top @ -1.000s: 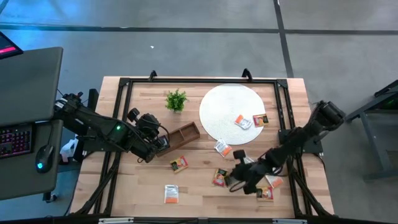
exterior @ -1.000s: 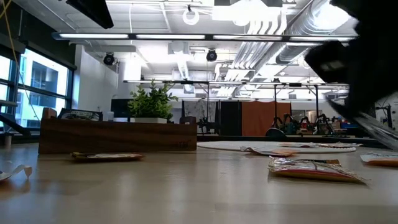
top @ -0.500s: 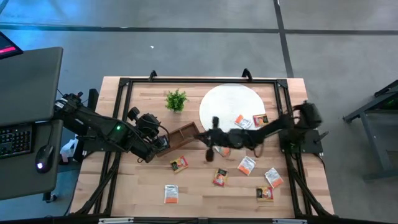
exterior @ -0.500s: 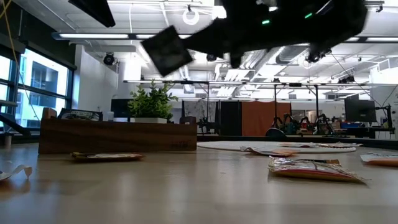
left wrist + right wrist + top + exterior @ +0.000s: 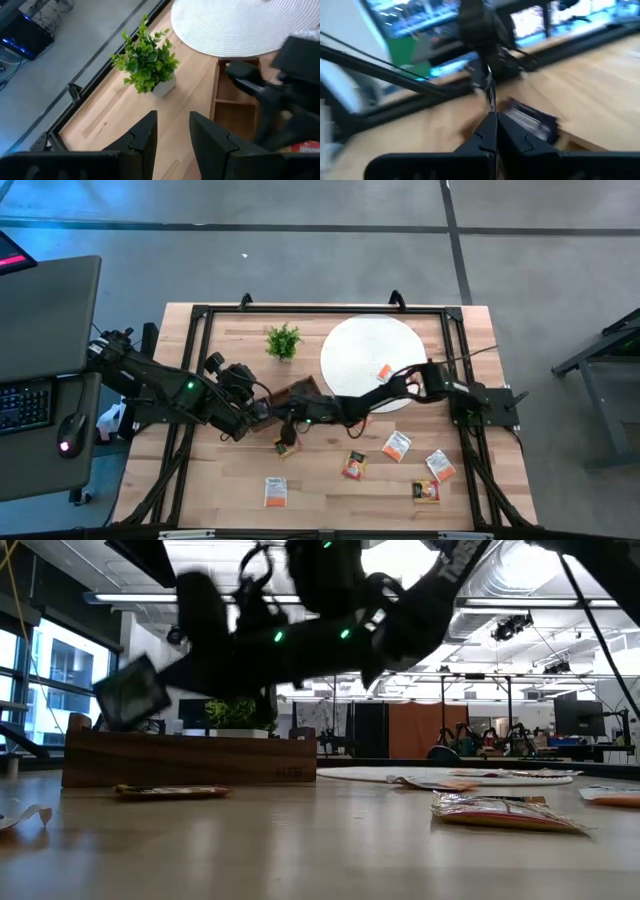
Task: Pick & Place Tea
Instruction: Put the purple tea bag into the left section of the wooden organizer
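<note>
The counter (image 5: 230,470) is pale, plank-grained wood inside a black metal frame. On it lie a round white woven disc (image 5: 360,345), a small leafy green plant (image 5: 283,340) in a white pot, and a brown wooden divided tray (image 5: 297,398), a long box lying slantwise. Flat rectangular foil tea sachets, orange-and-white, are scattered on the counter: one (image 5: 275,491) near the front edge, others (image 5: 354,465), (image 5: 397,446), (image 5: 438,464) and (image 5: 426,492) to the right, and one (image 5: 384,372) on the disc.

The right gripper (image 5: 284,425) reaches far across to the tray's near end, just above an orange sachet (image 5: 286,446). Its jaws are pressed together on a thin black sachet (image 5: 131,692), which in the low view hangs in the air above the tray's left end, tilted, one corner down; motion blur makes its exact long axis hard to judge, though it seems to run roughly level.

The left gripper (image 5: 171,135) waits beside the tray's left end, jaws a little apart and holding nothing, pointing towards the plant
</note>
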